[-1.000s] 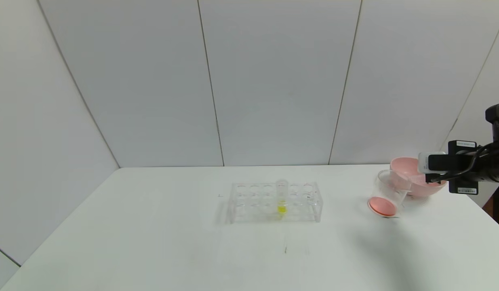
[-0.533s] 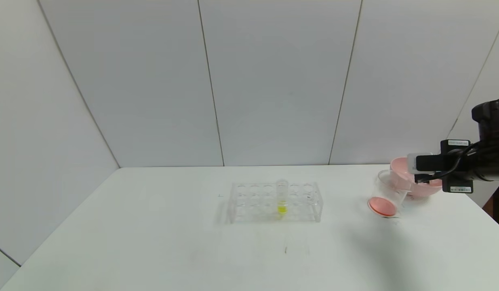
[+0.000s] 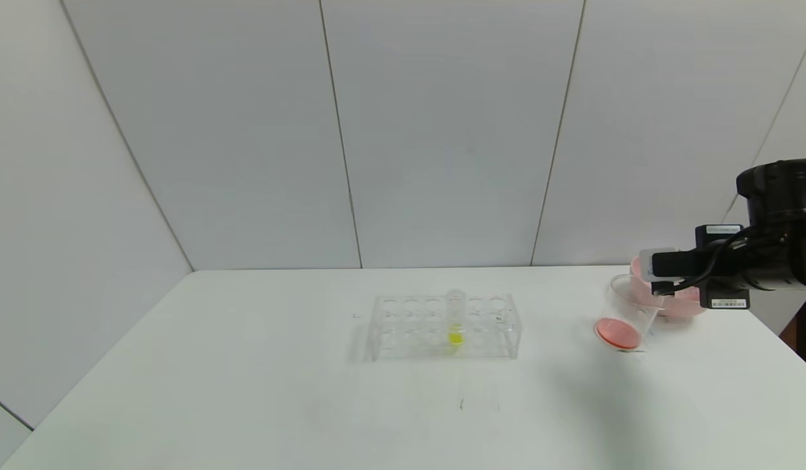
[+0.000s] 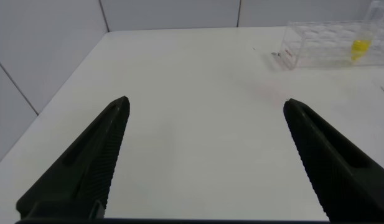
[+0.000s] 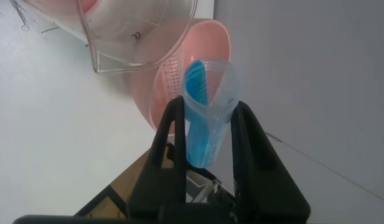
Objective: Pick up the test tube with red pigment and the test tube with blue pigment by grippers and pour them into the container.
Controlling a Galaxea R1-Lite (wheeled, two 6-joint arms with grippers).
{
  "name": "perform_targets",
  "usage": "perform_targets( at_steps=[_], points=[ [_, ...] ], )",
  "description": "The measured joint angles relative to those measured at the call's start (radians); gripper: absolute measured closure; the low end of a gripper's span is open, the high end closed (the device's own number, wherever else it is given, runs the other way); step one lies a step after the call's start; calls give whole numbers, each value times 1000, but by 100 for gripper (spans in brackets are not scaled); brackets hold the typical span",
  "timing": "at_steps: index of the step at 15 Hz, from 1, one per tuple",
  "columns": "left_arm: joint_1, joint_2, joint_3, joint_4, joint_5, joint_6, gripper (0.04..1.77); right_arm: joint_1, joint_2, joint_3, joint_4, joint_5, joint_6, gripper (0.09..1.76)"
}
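My right gripper is shut on the test tube with blue pigment, and the blue liquid lies spread along the tube's wall toward its mouth. The tube's rim is close to the container, a clear beaker. In the head view my right gripper hovers at the upper right edge of the container, which holds pinkish-red liquid at its bottom. The test tube with red pigment is out of view. My left gripper hangs open over bare table, far from the rack.
A pink bowl stands just behind the beaker, near the table's right edge. A clear tube rack at the table's middle holds a tube with yellow liquid. The table's right edge lies close under my right arm.
My right arm has moved left with the blue tube, from over the pink bowl toward the beaker's rim. Nothing else has moved.
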Motion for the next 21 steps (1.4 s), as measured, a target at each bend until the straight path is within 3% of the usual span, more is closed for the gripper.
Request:
perform_targets(
  at_steps=[8,15,21],
  points=[
    [0,0,0,0,0,0,5,67,8,-16,22,-101,-7,136],
    [0,0,0,0,0,0,5,94,16,-57,123,-161,7,136],
    [0,0,0,0,0,0,5,99,23,-67,160,-168,16,136]
  ],
)
